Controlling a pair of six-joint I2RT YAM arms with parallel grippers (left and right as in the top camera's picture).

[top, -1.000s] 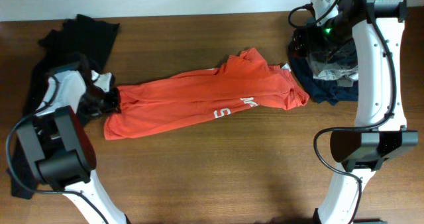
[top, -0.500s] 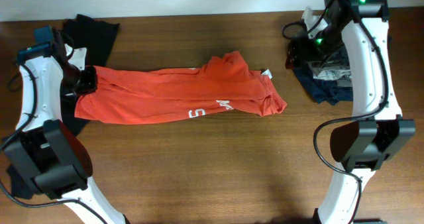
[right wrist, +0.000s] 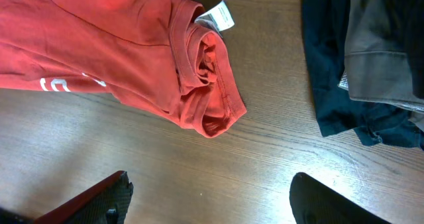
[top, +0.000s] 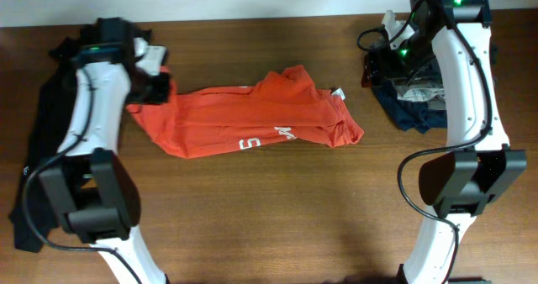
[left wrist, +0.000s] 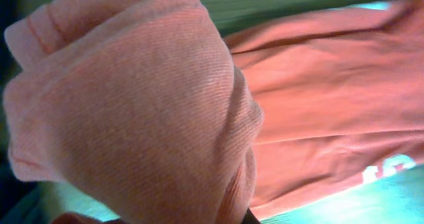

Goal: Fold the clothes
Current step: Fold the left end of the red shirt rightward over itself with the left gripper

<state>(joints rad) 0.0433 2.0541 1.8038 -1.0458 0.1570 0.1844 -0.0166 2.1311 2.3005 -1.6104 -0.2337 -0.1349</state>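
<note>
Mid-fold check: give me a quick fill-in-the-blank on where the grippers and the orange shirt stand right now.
The left gripper is ___ on one end of the orange T-shirt.
The right gripper hangs ___, holding nothing.
The shirt's white neck label lies at the end nearer the ___ arm.
Missing words: shut; open; right.

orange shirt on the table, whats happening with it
Two robot arms are working on folding clothes. The left gripper is shut on one end of the orange-red T-shirt, with that end bunched in its grip, while the rest lies stretched across the wooden table, not yet neatly folded. The right gripper is open and holds nothing; it hovers by the shirt's collar end, beside a pile of dark clothes. A black garment lies at the table's left edge.
</note>
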